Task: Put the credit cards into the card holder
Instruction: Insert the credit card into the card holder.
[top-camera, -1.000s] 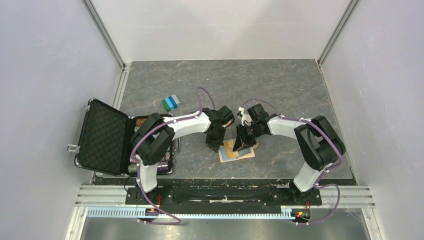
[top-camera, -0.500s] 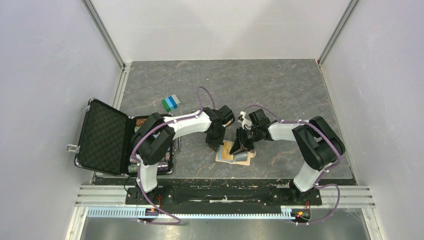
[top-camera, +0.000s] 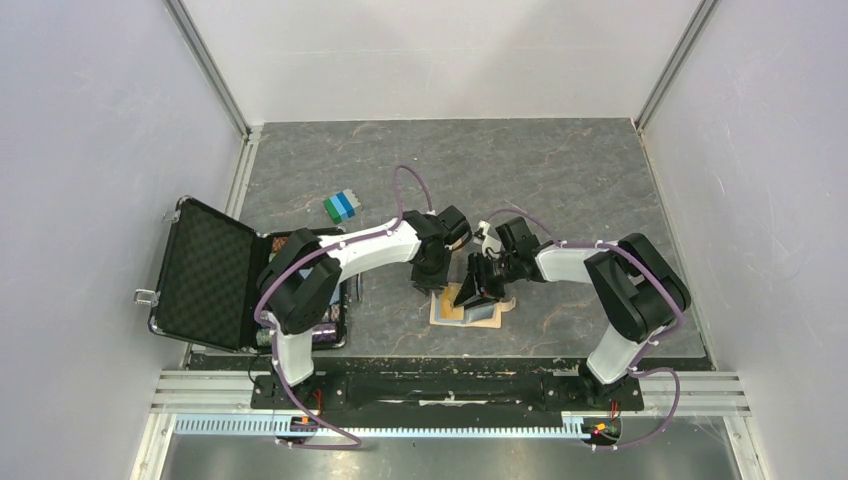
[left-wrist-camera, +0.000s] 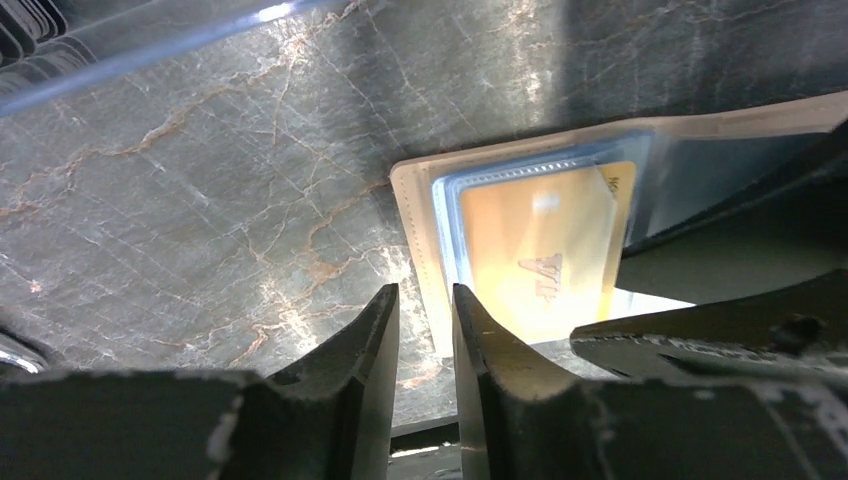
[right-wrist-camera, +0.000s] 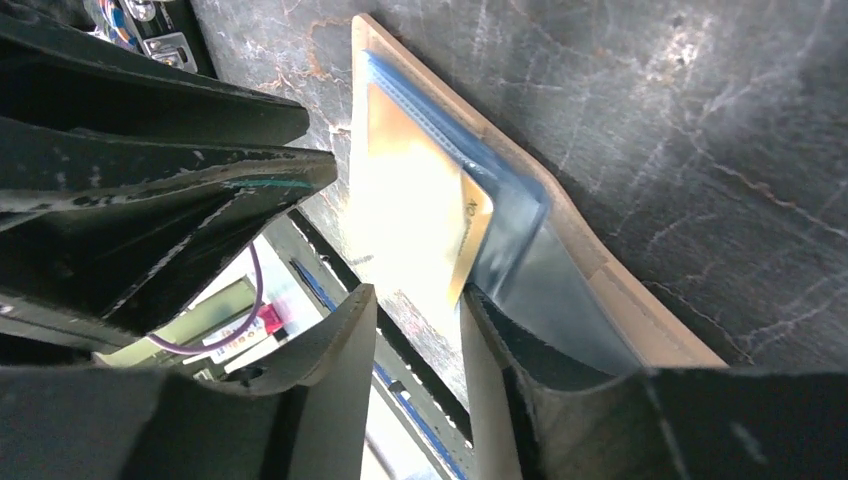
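Pale grey walls (top-camera: 100, 150) close in a dark, veined table (top-camera: 600, 190). At its left edge a black foam-lined case (top-camera: 205, 275) stands open. A small green and blue block (top-camera: 342, 205) sits farther back, well apart from the arms.

Both arms bend inward and meet near the table's front centre, over the card holder (top-camera: 445, 312). It lies flat and open, tan rim outward and light-blue inside facing up.

The left hand (left-wrist-camera: 425, 293) hangs just beside one edge of the holder. Its fingers are only a narrow slit apart, with bare table showing between them, and it grips nothing.

The right hand (right-wrist-camera: 418, 296) comes in low from the opposite side, its fingers parted by a somewhat wider gap.

An orange-yellow credit card (left-wrist-camera: 535, 260) lies on the holder's light-blue inside, with its near end pointing into the right hand's gap; whether either finger touches the card I cannot tell
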